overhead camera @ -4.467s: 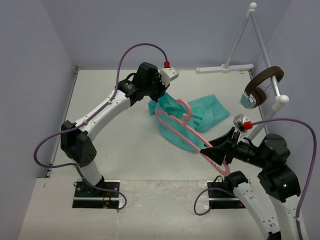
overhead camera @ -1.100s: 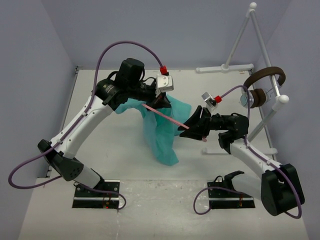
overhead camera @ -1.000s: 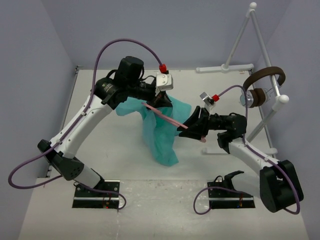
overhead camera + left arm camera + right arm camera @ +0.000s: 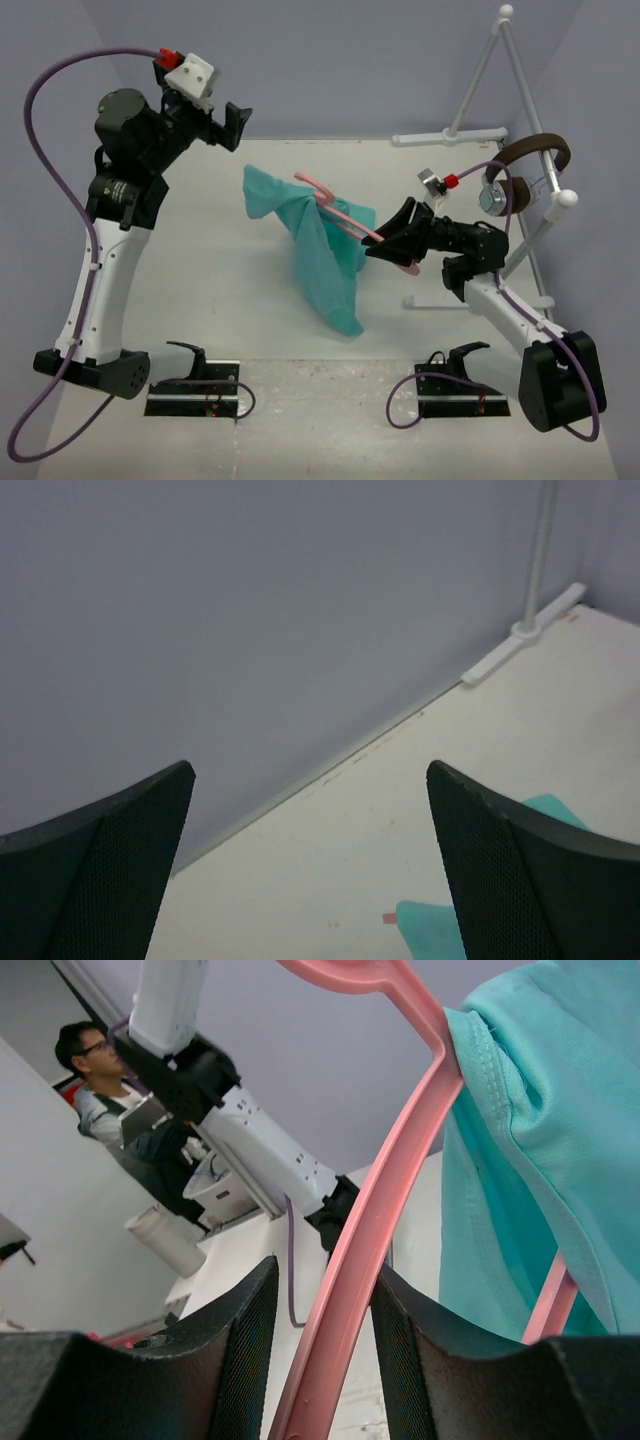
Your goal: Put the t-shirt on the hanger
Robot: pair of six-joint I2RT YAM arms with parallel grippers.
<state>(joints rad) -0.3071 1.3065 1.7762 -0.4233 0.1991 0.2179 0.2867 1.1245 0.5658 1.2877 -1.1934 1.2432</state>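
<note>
Left gripper (image 4: 236, 126) has let go and swung to 10 o'clock, jaws wide, empty; right gripper (image 4: 385, 240) clamps the hanger (image 4: 335, 210), t-shirt (image 4: 320, 262) draped over it at centre; headphones (image 4: 522, 172) on rack (image 4: 480, 75) at 2 o'clock

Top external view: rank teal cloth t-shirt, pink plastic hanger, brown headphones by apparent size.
1. Teal cloth t-shirt: clearly largest.
2. Thin pink plastic hanger: long but thin, and cloth hides part.
3. Brown headphones: shorter, bulkier.
2 versus 3 is unsure: the hanger is held off the table, nearer the camera.
</note>
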